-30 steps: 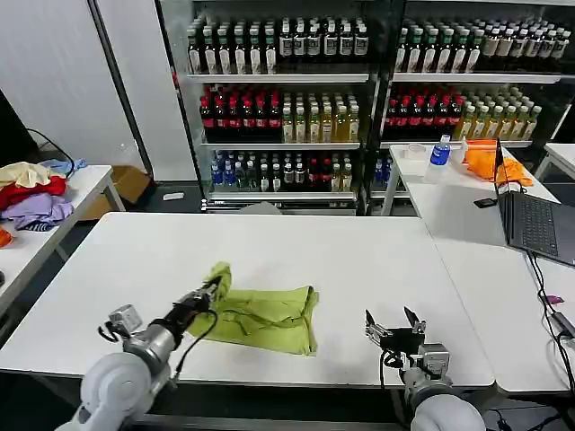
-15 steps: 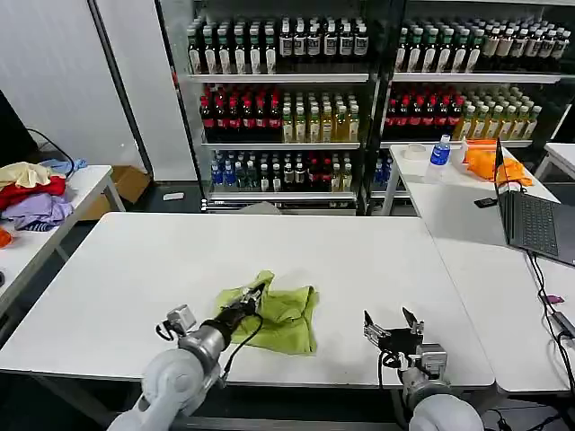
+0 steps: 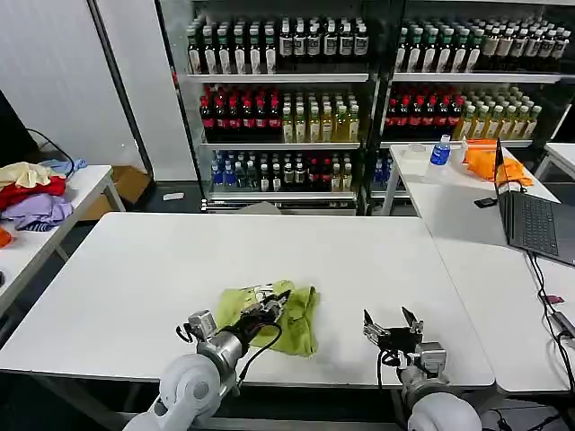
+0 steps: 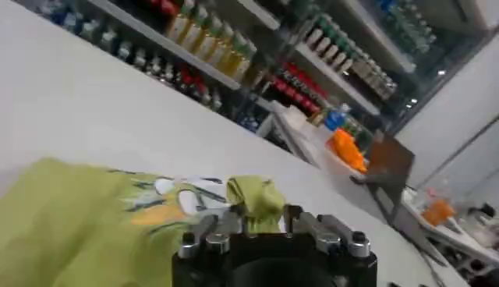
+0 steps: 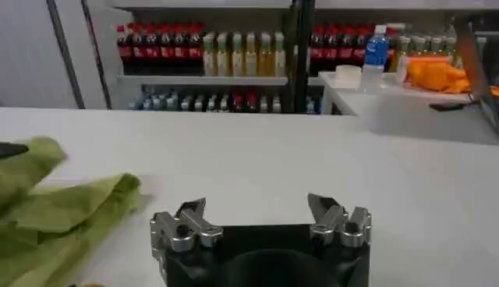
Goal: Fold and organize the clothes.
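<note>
The lime yellow-green T-shirt (image 3: 289, 318) lies bunched near the front middle of the white table (image 3: 135, 269), partly folded over itself. My left gripper (image 3: 272, 303) is shut on a pinched fold of the shirt's edge (image 4: 253, 199), held over the rest of the garment; the white printed graphic (image 4: 168, 195) faces up beneath it. My right gripper (image 3: 392, 327) rests open near the front edge, to the right of the shirt, with nothing between its fingers. In the right wrist view the shirt (image 5: 54, 210) lies off to one side of the open right gripper (image 5: 259, 214).
A laptop (image 3: 539, 220) sits on the adjoining table at the right, with an orange cloth heap (image 3: 492, 162) and a bottle (image 3: 439, 151) behind. A red, lavender and cream garment pile (image 3: 31, 193) lies on the left side table. Drink shelves (image 3: 287, 99) stand behind.
My left gripper has carried the shirt's left edge rightward across the garment, folding it over into a narrower bundle. The right gripper has stayed put.
</note>
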Controlling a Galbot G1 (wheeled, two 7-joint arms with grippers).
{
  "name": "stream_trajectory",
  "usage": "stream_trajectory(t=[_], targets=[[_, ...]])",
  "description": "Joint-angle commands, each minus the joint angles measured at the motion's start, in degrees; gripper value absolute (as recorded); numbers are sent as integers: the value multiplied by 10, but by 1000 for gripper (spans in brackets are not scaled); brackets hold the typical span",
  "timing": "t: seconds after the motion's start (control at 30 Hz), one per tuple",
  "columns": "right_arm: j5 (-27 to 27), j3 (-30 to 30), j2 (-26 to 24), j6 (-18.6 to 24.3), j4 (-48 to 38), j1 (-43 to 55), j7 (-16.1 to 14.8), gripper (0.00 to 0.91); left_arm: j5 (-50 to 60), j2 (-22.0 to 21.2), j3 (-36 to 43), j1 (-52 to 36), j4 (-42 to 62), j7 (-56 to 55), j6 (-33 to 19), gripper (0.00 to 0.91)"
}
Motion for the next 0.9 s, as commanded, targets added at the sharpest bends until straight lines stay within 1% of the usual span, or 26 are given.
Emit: stream_trajectory(t=[0.03, 0.1, 0.13, 0.2, 0.27, 0.37, 0.43, 0.53, 0.7, 0.9], targets=[[-1, -2, 2, -1, 2, 0, 0, 907, -2, 15, -12, 18, -52, 18, 0, 907], [-1, -3, 3, -1, 2, -1, 0, 907, -10, 24, -28, 28, -68, 17, 1, 907], [-2, -2, 3, 0, 2, -3, 0, 907, -15, 40, -41, 35, -74, 15, 3, 907], [-2, -1, 5, 0, 3, -4, -1, 907, -14, 54, -59, 40, -76, 10, 3, 907], [-3, 0, 7, 0, 4, -6, -1, 907, -15, 66, -84, 43, -61, 2, 4, 907], [-3, 1, 8, 1, 4, -7, -2, 907, 23, 94, -116, 42, -19, -1, 3, 907], [-3, 1, 8, 1, 5, -8, -2, 907, 26, 109, -125, 39, 7, -1, 9, 907], [-3, 2, 8, 1, 4, -7, -2, 907, 24, 121, -124, 33, 43, 1, 17, 907], [-3, 4, 7, 1, 7, -8, -3, 907, -22, 120, -117, 32, 74, 8, 42, 907], [-2, 11, 6, 1, 6, -13, -3, 907, -36, 101, -96, 23, 94, 23, 60, 907]])
